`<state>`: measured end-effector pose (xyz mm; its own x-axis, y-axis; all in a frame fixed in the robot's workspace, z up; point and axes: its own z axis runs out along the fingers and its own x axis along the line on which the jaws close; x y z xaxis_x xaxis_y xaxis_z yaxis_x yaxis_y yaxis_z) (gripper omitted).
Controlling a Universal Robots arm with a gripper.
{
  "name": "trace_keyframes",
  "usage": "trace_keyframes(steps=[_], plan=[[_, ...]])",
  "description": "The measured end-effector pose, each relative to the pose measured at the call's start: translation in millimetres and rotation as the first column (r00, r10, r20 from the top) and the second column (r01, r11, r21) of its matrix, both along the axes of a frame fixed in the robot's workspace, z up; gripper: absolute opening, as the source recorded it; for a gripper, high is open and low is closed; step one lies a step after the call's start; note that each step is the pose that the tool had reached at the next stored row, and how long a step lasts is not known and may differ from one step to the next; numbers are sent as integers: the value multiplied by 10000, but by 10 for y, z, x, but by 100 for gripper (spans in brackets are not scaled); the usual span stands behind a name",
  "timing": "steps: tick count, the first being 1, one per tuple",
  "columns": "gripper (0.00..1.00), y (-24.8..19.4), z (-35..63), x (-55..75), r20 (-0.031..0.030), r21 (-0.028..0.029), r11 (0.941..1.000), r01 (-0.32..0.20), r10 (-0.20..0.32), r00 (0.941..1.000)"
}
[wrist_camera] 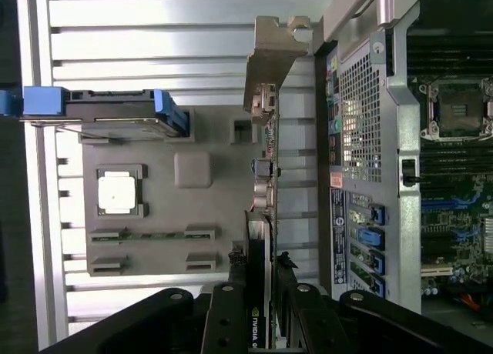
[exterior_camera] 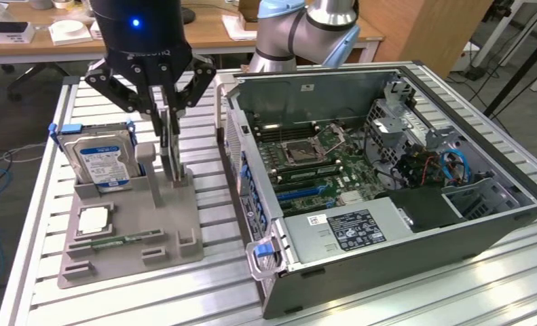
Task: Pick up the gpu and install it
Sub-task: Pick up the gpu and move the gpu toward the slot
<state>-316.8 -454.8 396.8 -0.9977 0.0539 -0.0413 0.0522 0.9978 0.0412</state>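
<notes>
A slatted metal bench (exterior_camera: 413, 299) carries everything, and the claw (exterior_camera: 167, 125) hangs over the part of it toward the exterior view's left. The biggest thing on it is an open computer case (exterior_camera: 485, 224), lying on its side just to the exterior view's right of the claw, its motherboard facing up and its perforated rear wall turned toward the claw. Directly under the claw sits a grey moulded holder (exterior_camera: 159, 224), flat on the bench and just beside the case. On the far side of the claw from the case, a hard drive (exterior_camera: 103, 161) with a blue and white label stands upright in one of the holder's slots. The gpu (exterior_camera: 171, 159) stands on edge right below the claw, between the hard drive and the case, a thin dark card whose lower edge reaches down to an upright post of the holder; whether it has risen off its seat cannot be told. The claw is closed on the card's upper edge, one black finger on each face. From the wrist view the claw (wrist_camera: 262, 292) shows those fingers (wrist_camera: 231, 308) flanking the gpu (wrist_camera: 267, 177) seen edge-on, with its silvery bracket (wrist_camera: 273, 54) at the end farthest from the claw. Nearer the exterior camera than the claw, a square processor chip (exterior_camera: 94, 219) lies in a recess of the holder, and a narrow green memory stick (exterior_camera: 127, 238) lies flat just on the near side of it.
</notes>
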Motion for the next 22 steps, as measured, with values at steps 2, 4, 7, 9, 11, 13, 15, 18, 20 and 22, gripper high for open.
trace_keyframes(steps=[2,4,7,9,11,13,15,18,20,22], plan=[[26,0,19,0,1,1,10000,-67,67,10000],[26,0,38,0,0,0,9999,-115,115,9999],[26,0,68,0,1,1,9998,-181,181,9998],[26,0,100,0,0,0,9998,-198,198,9998],[26,0,140,0,1,1,9998,-200,200,9998],[26,0,178,0,0,0,9998,-200,200,9998],[26,0,213,0,1,1,9998,-201,201,9998],[26,0,253,0,1,1,9998,-201,201,9998],[26,0,257,0,1,1,9998,-201,201,9998],[26,0,258,0,0,0,9998,-201,201,9998]])
